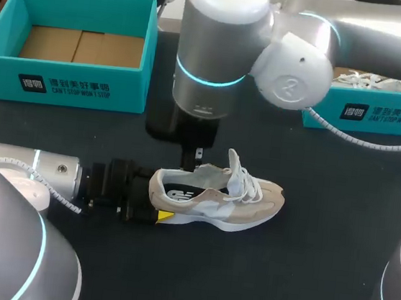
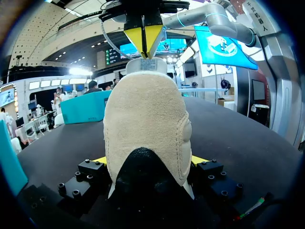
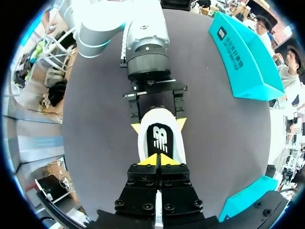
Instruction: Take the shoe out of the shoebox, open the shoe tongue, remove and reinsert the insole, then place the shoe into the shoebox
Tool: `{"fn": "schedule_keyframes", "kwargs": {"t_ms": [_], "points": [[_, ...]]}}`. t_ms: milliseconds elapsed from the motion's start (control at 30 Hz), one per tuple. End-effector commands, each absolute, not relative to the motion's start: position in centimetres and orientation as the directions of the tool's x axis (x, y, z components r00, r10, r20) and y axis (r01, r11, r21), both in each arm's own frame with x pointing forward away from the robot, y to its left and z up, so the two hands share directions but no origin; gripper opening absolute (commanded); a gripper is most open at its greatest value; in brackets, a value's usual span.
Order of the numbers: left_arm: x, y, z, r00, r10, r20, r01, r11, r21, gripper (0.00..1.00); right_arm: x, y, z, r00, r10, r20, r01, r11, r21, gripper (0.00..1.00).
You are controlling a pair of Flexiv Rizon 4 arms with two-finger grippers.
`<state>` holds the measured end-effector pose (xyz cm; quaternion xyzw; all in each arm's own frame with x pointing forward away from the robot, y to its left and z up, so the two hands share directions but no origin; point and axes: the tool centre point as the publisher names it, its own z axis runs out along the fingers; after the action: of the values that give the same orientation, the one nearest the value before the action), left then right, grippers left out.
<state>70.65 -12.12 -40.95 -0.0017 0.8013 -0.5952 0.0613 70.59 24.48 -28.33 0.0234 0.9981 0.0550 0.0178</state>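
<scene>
At centre of the dark surface (image 1: pixel 320 243): pale shoe (image 1: pixel 216 199) on its sole, toe toward the right side, laces loose and standing up. Left hand (image 1: pixel 157 197) clamps the heel, one yellow-tipped finger (image 2: pixel 101 160) on each side, both touching. Right hand (image 1: pixel 197 157) hangs straight down over the shoe's opening, tips (image 2: pixel 136 38) pressed together just above the tongue label (image 2: pixel 147 65); cannot tell whether anything is pinched. Logo insole (image 3: pixel 161 138) lies inside the shoe. Open teal shoebox (image 1: pixel 63 80) sits at far left, well apart.
</scene>
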Motion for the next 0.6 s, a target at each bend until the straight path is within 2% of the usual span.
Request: {"fn": "schedule_keyframes", "kwargs": {"t_ms": [33,600], "points": [[70.50,-12.15,-40.92,-0.992,-0.077,-0.097,0.071,0.294,-0.953,0.00,70.69,25.49,-28.82,-0.998,0.050,-0.031,0.047,0.995,0.090,0.00],[70.50,-12.15,-40.92,-0.992,-0.077,-0.097,0.071,0.294,-0.953,0.00,70.34,25.29,-29.45,-0.997,0.059,-0.044,0.054,0.994,0.097,0.00]]}}
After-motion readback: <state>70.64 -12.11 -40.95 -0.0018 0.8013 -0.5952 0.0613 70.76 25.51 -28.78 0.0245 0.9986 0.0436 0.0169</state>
